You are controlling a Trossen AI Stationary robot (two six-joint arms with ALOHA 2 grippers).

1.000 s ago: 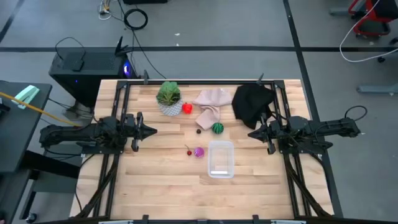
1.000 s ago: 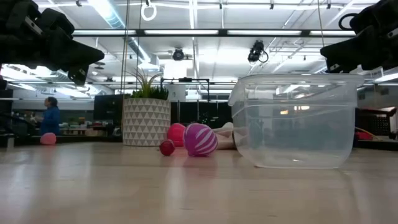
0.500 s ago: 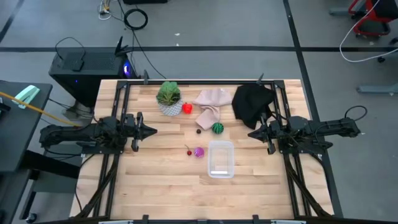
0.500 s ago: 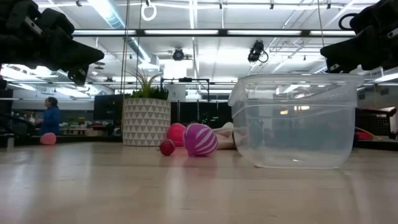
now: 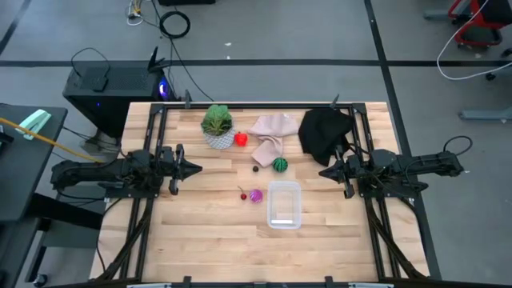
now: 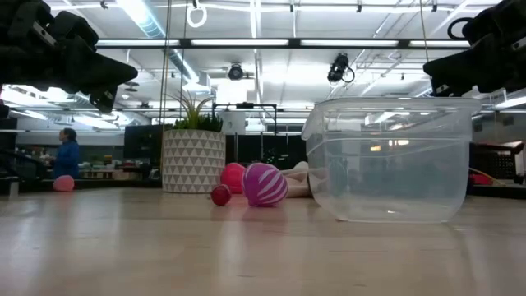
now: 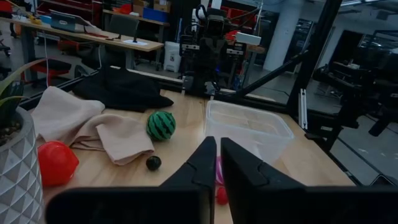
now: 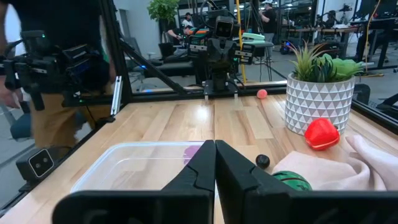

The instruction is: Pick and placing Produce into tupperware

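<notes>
on the light wooden table (image 5: 200,240), left to right:
- left gripper (image 5: 194,168): held above the left side of the table, fingers pressed together, holding nothing.
- leafy green plant in a white patterned pot (image 5: 217,126): at the back.
- red toy fruit (image 5: 241,139): just beside the pot.
- tiny dark-red ball (image 5: 243,195): on the wood, just beside the purple striped ball (image 5: 255,195).
- small dark ball (image 5: 256,168): just in front of the cloth, near the green toy.
- crumpled beige cloth (image 5: 272,133): at the back, centre.
- green round striped toy melon (image 5: 279,165): beside the cloth's front edge.
- clear plastic rectangular container with rounded corners (image 5: 284,205): upright, nothing inside, in front of the melon and right of the purple ball.
- crumpled black cloth (image 5: 323,133): back right.
- right gripper (image 5: 324,172): held above the right side, fingers pressed together, holding nothing.
</notes>
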